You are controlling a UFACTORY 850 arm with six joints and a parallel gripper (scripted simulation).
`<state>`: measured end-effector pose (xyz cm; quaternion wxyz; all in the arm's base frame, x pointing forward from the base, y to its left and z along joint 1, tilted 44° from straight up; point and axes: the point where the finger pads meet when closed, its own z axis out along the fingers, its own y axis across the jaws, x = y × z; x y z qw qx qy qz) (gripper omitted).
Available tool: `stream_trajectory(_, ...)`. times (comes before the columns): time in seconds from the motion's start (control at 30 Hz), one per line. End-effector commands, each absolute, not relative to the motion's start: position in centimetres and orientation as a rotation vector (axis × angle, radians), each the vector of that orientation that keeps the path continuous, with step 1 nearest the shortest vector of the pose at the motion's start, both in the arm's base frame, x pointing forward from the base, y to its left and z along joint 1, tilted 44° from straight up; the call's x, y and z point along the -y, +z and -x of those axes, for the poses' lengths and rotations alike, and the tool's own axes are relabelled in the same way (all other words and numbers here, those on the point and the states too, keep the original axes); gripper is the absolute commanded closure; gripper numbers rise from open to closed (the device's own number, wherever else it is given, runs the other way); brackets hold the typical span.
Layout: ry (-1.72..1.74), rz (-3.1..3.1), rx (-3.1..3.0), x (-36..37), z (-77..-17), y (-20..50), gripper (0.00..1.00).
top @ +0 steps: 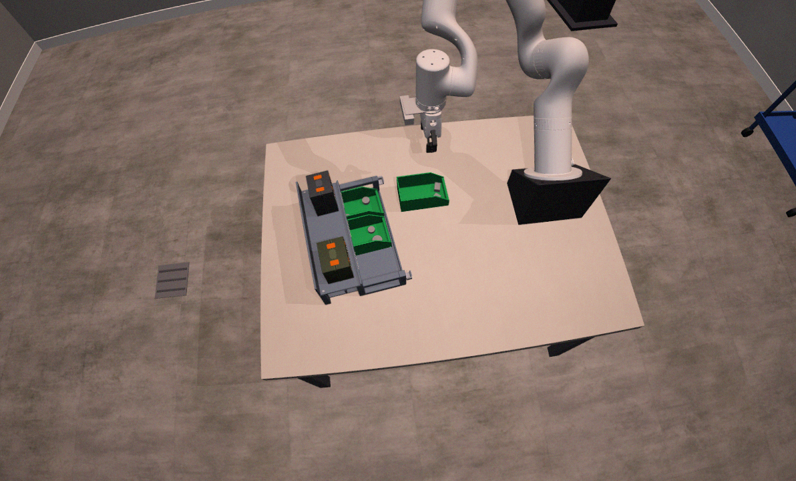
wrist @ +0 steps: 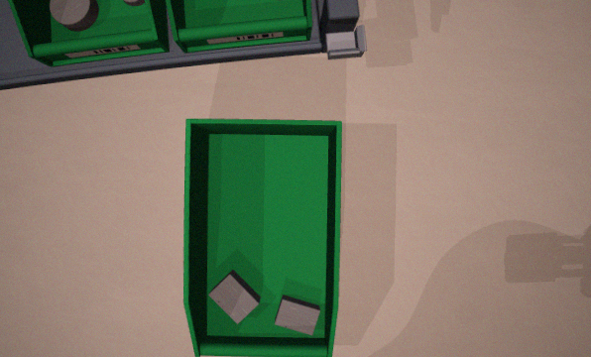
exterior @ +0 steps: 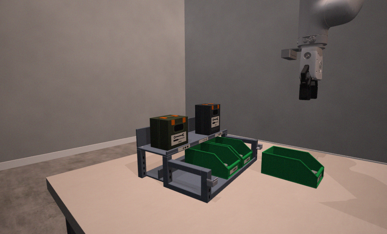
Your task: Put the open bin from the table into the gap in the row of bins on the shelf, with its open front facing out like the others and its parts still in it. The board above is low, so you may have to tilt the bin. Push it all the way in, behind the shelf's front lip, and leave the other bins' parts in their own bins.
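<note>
The loose green bin [top: 419, 192] [exterior: 284, 167] [wrist: 295, 198] stands upright on the table, its low open front facing away from the shelf. Two grey block parts [wrist: 234, 298] [wrist: 297, 314] lie in it near that front. The grey shelf [top: 382, 266] [exterior: 186, 190] [wrist: 127, 70] holds two green bins [top: 362, 204] [top: 369, 234] side by side, fronts facing out, with round grey parts in them. The gap [top: 380, 264] is at the end of the row, beside the olive box's side. My gripper [top: 431, 145] [exterior: 308, 97] is open and empty, high above the table near the loose bin; its fingers are outside the wrist view.
The upper board [top: 326, 224] [exterior: 157, 150] covers the rear of the row. An olive box [top: 334, 258] [exterior: 168, 132] and a black box [top: 321, 192] [exterior: 207, 119] stand on it. The side frame [exterior: 186, 165] has a small bracket [exterior: 212, 182] at its front post.
</note>
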<state>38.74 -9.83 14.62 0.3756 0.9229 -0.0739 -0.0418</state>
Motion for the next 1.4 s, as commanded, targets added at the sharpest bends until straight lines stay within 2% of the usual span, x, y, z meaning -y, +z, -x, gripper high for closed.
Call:
stream_trajectory(0.0,-0.105,-2.362,0.189,9.72,-38.79,14.57,0.0)
stream_trajectory(1.37,-0.105,-2.362,0.189,10.18,-38.63,13.64,0.0)
